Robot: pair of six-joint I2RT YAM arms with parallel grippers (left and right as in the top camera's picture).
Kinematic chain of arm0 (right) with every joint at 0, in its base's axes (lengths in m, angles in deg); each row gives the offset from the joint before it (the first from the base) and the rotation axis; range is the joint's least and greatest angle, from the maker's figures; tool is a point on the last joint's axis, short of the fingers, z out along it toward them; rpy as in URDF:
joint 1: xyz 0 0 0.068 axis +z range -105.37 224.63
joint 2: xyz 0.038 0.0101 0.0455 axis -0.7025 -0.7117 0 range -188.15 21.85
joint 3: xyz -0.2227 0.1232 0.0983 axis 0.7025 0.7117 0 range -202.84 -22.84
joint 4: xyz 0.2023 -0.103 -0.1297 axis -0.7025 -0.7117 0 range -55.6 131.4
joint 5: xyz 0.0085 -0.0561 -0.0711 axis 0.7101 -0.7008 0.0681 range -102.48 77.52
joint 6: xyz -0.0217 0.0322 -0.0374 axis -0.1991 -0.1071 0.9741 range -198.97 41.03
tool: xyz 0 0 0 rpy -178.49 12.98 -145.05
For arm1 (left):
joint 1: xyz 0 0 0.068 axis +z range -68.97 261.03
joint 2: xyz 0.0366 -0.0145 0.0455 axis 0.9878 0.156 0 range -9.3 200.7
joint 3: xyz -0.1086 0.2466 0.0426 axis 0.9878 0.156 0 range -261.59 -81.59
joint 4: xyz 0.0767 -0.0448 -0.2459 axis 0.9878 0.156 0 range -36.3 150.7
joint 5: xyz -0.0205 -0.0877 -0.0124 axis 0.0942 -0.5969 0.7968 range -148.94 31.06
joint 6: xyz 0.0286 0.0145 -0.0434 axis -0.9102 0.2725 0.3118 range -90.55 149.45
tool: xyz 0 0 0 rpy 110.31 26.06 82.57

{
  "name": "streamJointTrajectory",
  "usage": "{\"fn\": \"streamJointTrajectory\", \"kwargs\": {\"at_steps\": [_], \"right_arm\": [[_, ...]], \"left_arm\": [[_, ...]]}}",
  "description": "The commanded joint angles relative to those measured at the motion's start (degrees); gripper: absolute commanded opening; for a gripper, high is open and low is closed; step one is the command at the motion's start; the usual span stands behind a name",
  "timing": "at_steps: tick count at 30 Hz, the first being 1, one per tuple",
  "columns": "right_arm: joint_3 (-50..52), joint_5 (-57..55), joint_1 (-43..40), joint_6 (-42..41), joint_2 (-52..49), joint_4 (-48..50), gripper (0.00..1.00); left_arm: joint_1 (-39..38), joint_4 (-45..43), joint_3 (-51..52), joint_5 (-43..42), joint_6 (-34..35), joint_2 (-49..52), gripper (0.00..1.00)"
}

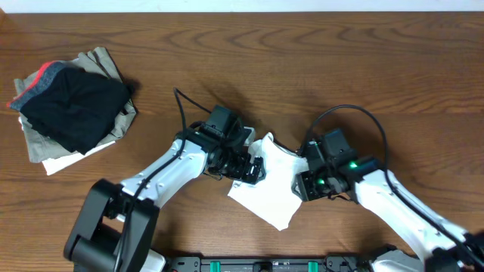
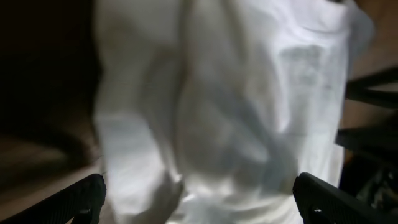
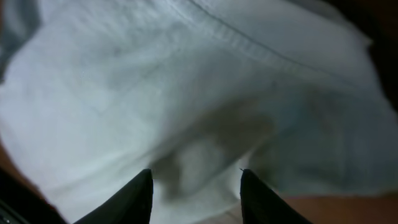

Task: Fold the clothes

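A white garment (image 1: 274, 185) lies crumpled on the wooden table at front centre, between my two arms. My left gripper (image 1: 249, 168) is open over its left edge; in the left wrist view the white cloth (image 2: 230, 106) fills the frame between the wide-spread fingertips (image 2: 199, 196). My right gripper (image 1: 302, 181) is open at the garment's right edge; in the right wrist view the cloth (image 3: 186, 93) lies just ahead of the parted fingertips (image 3: 196, 186). Neither gripper holds the cloth.
A pile of folded clothes (image 1: 72, 106), black on top with grey and white beneath, sits at the left of the table (image 1: 302, 60). Cables loop from both arms near the garment.
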State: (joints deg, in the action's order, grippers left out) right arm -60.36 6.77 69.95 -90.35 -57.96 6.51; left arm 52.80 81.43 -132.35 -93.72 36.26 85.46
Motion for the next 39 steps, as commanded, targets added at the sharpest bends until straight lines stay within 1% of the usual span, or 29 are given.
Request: {"fn": "streamJointTrajectory", "kwargs": {"at_steps": [1, 8, 13, 16, 19, 20, 22, 24, 25, 27, 28, 30, 32, 33, 37, 39], "right_arm": [[0.5, 0.7, 0.6, -1.5, -4.2, 1.1, 0.45], [0.5, 0.7, 0.6, -1.9, -12.2, 5.4, 0.47], [0.5, -1.6, 0.6, -2.8, -13.1, 10.3, 0.48], [0.5, -5.3, 0.6, -2.8, -13.1, 12.7, 0.51], [0.5, -9.4, 0.4, -2.8, -13.1, 13.8, 0.57], [0.5, -10.5, 0.3, -2.8, -13.1, 14.0, 0.57], [0.5, -11.3, -0.2, -2.7, -13.1, 14.1, 0.57], [0.5, -11.4, -1.0, -2.7, -13.1, 13.7, 0.58], [0.5, -11.4, -1.4, -2.7, -13.1, 13.5, 0.58], [0.5, -11.4, -2.2, -2.7, -13.1, 13.4, 0.58], [0.5, -11.4, -2.6, -2.7, -13.1, 13.3, 0.58], [0.5, -11.4, -3.5, -2.7, -13.1, 13.1, 0.58], [0.5, -11.3, -4.5, -2.7, -13.1, 12.9, 0.58], [0.5, -11.4, -4.9, -2.7, -13.1, 12.9, 0.58], [0.5, -11.5, -7.0, -2.2, -13.1, 13.1, 0.58], [0.5, -11.5, -8.0, -1.8, -13.1, 13.3, 0.57]], "left_arm": [[0.2, -0.2, -0.9, -4.1, -4.6, 1.8, 0.98], [0.2, -1.2, -0.9, -4.0, -6.2, 7.0, 0.98], [0.2, -1.9, -0.9, -4.0, -6.1, 10.2, 0.98], [0.2, -1.2, -0.9, -4.0, -6.1, 10.6, 1.00], [0.2, -0.6, -0.9, -3.9, -6.1, 10.6, 0.86], [0.2, -0.4, -0.9, -3.5, -6.1, 10.6, 0.78], [0.2, -0.2, -0.9, -3.0, -6.1, 10.6, 0.66], [0.3, 0.4, -0.9, -1.7, -6.1, 10.6, 0.58], [0.3, 0.8, -0.9, -0.7, -6.1, 10.6, 0.56], [0.3, 2.0, -0.9, 1.4, -6.1, 10.6, 0.57], [0.3, 2.6, -0.9, 2.4, -6.1, 10.6, 0.60], [0.3, 3.9, -0.9, 4.7, -6.1, 10.6, 0.77], [0.5, 4.9, -0.9, 6.9, -6.1, 10.5, 0.97], [0.8, 5.3, -0.9, 7.0, -6.0, 10.5, 0.98], [2.7, 5.5, -0.9, 7.0, -5.0, 10.4, 0.98], [4.1, 5.4, -0.9, 6.9, -3.4, 10.4, 0.98]]}}
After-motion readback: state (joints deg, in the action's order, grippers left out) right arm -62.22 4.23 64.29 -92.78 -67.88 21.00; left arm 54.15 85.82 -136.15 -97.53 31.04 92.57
